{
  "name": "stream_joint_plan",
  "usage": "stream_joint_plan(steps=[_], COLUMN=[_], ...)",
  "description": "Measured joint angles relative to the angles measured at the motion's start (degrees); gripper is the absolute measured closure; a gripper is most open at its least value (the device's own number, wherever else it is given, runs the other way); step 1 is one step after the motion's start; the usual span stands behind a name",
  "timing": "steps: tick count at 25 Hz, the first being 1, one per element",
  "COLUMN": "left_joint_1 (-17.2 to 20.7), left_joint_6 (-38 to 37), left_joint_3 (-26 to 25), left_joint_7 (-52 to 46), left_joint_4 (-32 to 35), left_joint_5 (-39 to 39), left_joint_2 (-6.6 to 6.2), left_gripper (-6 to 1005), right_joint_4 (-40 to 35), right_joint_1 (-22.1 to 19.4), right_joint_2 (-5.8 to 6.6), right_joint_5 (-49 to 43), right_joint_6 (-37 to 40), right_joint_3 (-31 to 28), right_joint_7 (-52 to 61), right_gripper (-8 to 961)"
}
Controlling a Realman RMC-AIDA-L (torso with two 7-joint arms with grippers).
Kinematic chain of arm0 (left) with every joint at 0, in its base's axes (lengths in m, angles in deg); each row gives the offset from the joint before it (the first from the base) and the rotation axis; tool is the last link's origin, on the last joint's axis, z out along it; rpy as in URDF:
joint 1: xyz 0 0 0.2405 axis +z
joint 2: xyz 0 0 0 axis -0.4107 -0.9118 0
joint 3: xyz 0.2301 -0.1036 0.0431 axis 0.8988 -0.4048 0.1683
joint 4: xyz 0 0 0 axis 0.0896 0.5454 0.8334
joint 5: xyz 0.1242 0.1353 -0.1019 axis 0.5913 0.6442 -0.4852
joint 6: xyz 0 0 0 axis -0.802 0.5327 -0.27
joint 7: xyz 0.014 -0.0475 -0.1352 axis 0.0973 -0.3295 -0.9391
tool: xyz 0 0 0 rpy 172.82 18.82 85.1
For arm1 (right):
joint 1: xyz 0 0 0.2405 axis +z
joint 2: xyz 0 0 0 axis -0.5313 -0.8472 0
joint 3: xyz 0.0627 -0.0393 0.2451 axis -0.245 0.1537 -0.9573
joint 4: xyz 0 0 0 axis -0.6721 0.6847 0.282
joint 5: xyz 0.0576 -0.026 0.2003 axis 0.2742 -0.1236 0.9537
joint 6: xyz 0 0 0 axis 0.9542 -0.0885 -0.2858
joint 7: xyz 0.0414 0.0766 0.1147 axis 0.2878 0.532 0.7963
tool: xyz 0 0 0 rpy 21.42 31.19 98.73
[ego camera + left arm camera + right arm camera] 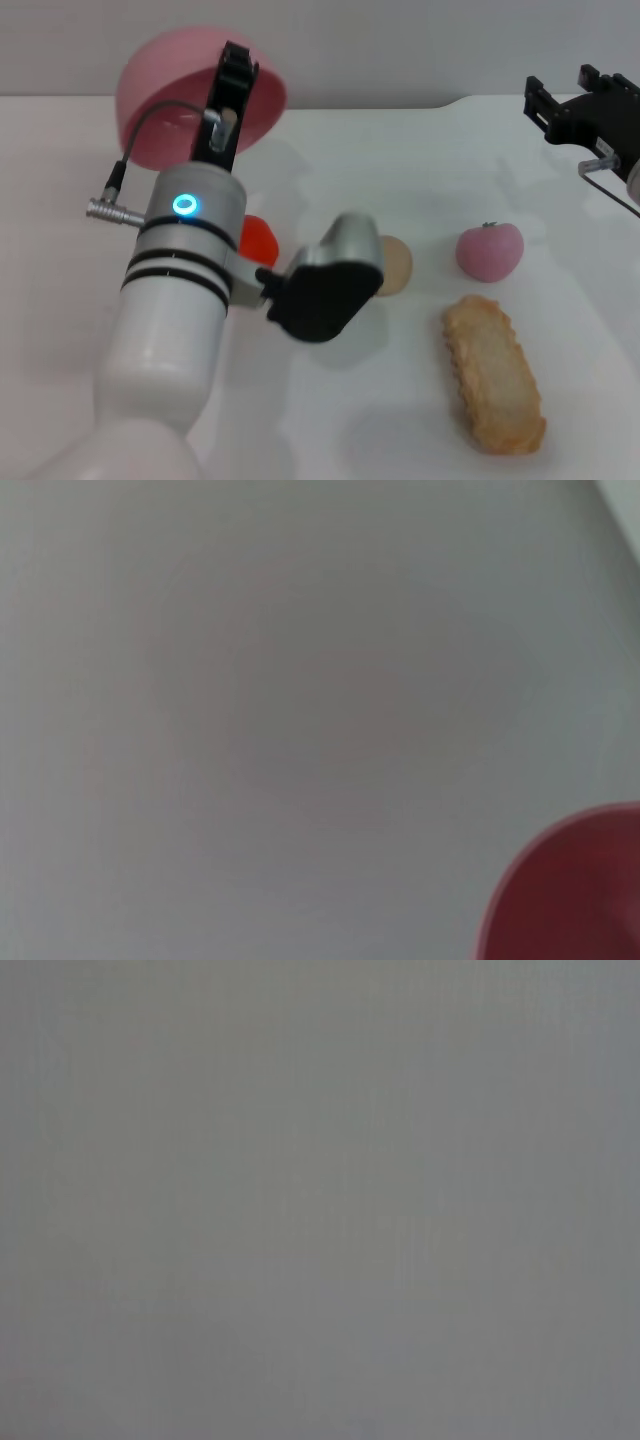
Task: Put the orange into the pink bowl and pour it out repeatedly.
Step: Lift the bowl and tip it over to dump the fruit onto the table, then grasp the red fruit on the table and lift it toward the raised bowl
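Note:
My left gripper (232,108) is shut on the rim of the pink bowl (165,90), holding it tipped steeply on its side above the back left of the white table (400,170). The orange (259,239) lies on the table below the bowl; my left forearm covers most of it, so only a red-orange patch shows. A dark red curved shape (575,890) fills one corner of the left wrist view; I cannot tell what it is. My right gripper (575,95) hangs open at the far right, holding nothing. The right wrist view shows only plain grey.
A small beige ball (395,264) sits near the table's middle, partly behind my left wrist housing. To its right is a pink-purple fruit (490,250). A long tan ridged pastry (495,372) lies in front of the fruit.

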State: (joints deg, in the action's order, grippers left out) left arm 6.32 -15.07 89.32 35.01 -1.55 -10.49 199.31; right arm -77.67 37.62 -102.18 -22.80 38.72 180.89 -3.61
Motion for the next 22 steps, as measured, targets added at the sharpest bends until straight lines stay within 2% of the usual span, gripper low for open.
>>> stream_joint_plan(steps=[3,6,9,11,12,13,14,16,17,22], left_joint_1=[-1.8,-2.6,-2.2,-2.0,-1.9,-1.9,-1.6,-1.2,-0.9,-0.1], left_joint_6=[0.7,1.7,1.9,2.6,3.1,3.1,5.0,5.6,6.1,8.4], left_joint_3=[-2.6,-8.9,-17.6,-25.8,-29.6,-29.6,-38.4,-41.4,-43.7,-50.6], left_joint_7=[-11.9,-20.6,-23.6,-23.5,-23.0,-23.0,-19.8,-18.8,-18.3,-18.1], left_joint_4=[4.1,11.1,16.3,18.6,19.2,19.2,20.1,20.5,20.9,22.3], left_joint_5=[-5.9,-19.6,-35.0,-46.7,-50.8,-50.8,-60.3,-61.9,-62.5,-60.2], left_joint_2=[0.10,-0.03,-0.47,-0.63,-0.78,-0.78,-0.98,-0.97,-0.95,-0.99], left_gripper=[959,959,959,959,959,959,959,959,959,959], right_joint_4=[0.2,-0.1,-0.5,-0.6,-0.5,-0.3,-0.1,0.4,0.4,2.9], right_joint_1=[0.5,1.4,3.0,4.3,5.3,6.2,7.1,10.1,10.1,16.6], right_joint_2=[0.10,0.19,0.16,0.22,0.34,0.41,0.46,0.48,0.48,0.37], right_joint_5=[0.0,0.0,0.3,1.8,2.8,3.8,4.7,7.1,7.1,13.2], right_joint_6=[-0.8,-4.7,-9.1,-11.1,-11.9,-12.8,-13.6,-16.4,-16.4,-19.7], right_joint_3=[0.3,0.8,1.7,3.0,3.8,4.8,5.7,8.4,8.4,14.1], right_joint_7=[0.9,1.3,1.3,1.3,1.3,1.2,1.0,0.8,0.8,0.7], right_gripper=[314,313,312,311,311,310,310,309,309,307])
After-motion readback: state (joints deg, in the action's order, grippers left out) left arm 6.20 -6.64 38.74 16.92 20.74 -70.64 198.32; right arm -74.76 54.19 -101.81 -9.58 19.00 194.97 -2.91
